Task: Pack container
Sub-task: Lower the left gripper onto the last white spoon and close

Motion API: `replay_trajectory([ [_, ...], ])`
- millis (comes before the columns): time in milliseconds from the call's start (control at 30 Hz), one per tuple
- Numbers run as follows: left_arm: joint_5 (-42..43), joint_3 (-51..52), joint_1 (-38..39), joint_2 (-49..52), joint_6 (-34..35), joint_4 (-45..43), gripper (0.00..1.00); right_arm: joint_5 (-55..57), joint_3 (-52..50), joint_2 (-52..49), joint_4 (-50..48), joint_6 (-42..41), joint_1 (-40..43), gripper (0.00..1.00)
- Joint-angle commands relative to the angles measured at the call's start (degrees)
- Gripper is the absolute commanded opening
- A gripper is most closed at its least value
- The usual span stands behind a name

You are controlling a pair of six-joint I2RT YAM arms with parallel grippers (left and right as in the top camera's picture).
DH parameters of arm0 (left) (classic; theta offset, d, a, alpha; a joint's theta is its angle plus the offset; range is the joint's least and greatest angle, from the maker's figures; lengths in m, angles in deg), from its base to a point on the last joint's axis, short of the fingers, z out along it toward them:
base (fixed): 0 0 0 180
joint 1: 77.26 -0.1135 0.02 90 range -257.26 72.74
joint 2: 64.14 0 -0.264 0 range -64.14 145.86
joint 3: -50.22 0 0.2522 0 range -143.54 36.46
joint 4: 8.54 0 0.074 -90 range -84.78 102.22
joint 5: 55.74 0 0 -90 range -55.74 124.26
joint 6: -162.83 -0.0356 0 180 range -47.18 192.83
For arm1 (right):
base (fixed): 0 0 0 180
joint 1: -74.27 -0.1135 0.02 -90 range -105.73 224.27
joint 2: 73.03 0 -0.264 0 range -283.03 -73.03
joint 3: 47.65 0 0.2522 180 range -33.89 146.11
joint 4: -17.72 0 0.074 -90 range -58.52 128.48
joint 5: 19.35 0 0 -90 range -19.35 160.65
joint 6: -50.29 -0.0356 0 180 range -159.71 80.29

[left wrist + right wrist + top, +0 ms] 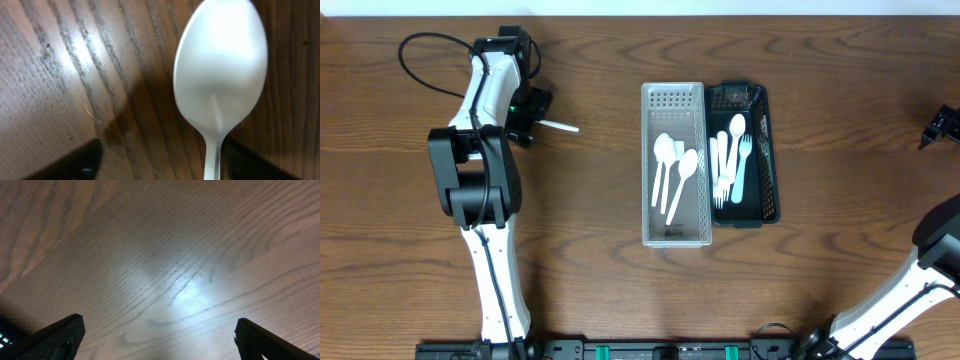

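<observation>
A white plastic spoon (220,75) lies on the wood table, its bowl filling the left wrist view and its handle running down between my left gripper's (162,160) dark fingers. The handle sits right beside the right finger (250,162); a wide gap separates it from the left finger (75,160). From overhead only the spoon's handle (560,126) shows, sticking out right of the left gripper (530,108). A grey tray (673,240) holds spoons, and a black tray (772,150) beside it holds forks. My right gripper (160,335) stands open over bare wood at the far right (940,125).
The left arm's black cable (420,60) loops on the table at the back left. The two trays stand side by side at mid-table. The right arm's base link (940,250) rises at the right edge.
</observation>
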Motion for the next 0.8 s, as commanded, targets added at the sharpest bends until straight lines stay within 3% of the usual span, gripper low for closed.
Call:
replay_trajectory([
  [0, -0.96, 0.44, -0.24, 1.01, 0.24, 0.35, 0.57, 0.04, -0.15, 0.02, 0.02, -0.7, 0.22, 0.99],
  [67, -0.94, 0.44, -0.31, 1.01, 0.22, 0.13, 0.45, 0.04, -0.15, 0.02, 0.02, -0.7, 0.22, 0.99],
  [200, -0.9, 0.44, -0.35, 0.98, -1.75, 0.13, 0.42, 0.02, -0.15, 0.02, 0.02, -0.72, 0.22, 0.99],
  [300, -0.96, 0.44, -0.35, 0.98, -3.72, 0.0, 0.28, 0.04, -0.15, 0.02, 0.02, -0.7, 0.22, 0.99],
  [600, -0.94, 0.42, -0.35, 0.96, -4.35, -0.15, 0.19, 0.04, -0.15, 0.02, 0.02, -0.7, 0.22, 0.99],
  [767, -0.94, 0.35, -0.33, -0.22, -14.49, -2.82, 0.15, 0.04, -0.15, 0.02, 0.02, -0.7, 0.22, 0.99],
])
